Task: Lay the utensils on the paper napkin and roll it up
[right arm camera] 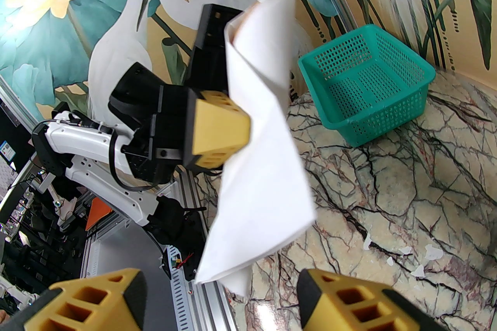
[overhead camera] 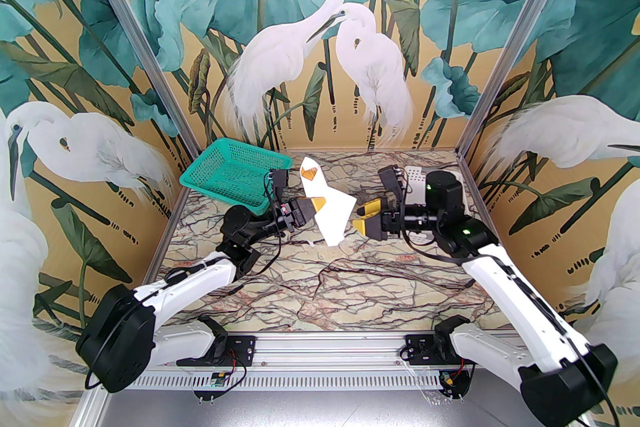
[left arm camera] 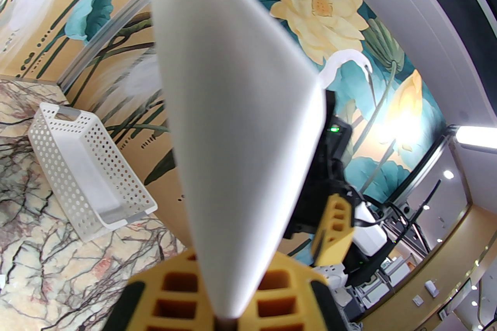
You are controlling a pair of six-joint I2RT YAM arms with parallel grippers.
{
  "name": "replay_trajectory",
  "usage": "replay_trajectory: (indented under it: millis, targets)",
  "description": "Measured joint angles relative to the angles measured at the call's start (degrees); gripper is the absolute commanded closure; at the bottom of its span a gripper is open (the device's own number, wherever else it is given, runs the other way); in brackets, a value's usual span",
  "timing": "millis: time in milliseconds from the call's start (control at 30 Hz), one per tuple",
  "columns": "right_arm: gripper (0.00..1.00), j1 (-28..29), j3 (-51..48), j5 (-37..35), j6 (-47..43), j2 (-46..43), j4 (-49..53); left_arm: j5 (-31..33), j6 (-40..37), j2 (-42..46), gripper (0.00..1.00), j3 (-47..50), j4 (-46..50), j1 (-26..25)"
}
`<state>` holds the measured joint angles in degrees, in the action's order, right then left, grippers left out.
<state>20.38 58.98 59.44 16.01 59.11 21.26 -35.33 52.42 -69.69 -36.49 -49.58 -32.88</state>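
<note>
Marble-veined tabletop [overhead camera: 350,285] under heron murals: folded paper napkin [overhead camera: 327,209] held aloft mid-table.
An orange-brown tip of the utensils [overhead camera: 309,173] pokes from the napkin's upper end, at 12 o'clock. The left claw [overhead camera: 317,203] is clamped on the napkin's middle from 9 o'clock, holding it off the tabletop. At 3 o'clock, near but apart, the right claw [overhead camera: 364,218] gapes with nothing in it. A green basket [overhead camera: 235,174] sits at 10 o'clock, a white basket [overhead camera: 415,174] at 2 o'clock.

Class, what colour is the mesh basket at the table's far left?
The basket is teal green, clearest in the right wrist view.
</note>
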Motion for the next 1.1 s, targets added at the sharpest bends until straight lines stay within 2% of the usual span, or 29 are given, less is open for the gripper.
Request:
replay_trajectory:
  millis: [100,333,600,1100]
  targets:
    - [0.37,1.09,1.14,0.0,0.83,-0.42,-0.09,0.76,-1.62,1.25,1.0,-0.02,2.95,0.0]
    - [0.38,9.46,3.93,-2.12,1.11,3.8,-0.46,1.57,-3.21,1.88,1.0,-0.22,6.4,0.0]
    - [0.41,10.12,4.31,-6.43,1.03,9.27,-0.39,1.57,-3.61,1.88,1.0,-0.33,7.04,0.0]
    - [0.41,10.58,4.61,-10.01,0.22,11.32,0.48,1.57,-3.61,1.88,1.0,-0.33,7.19,0.0]
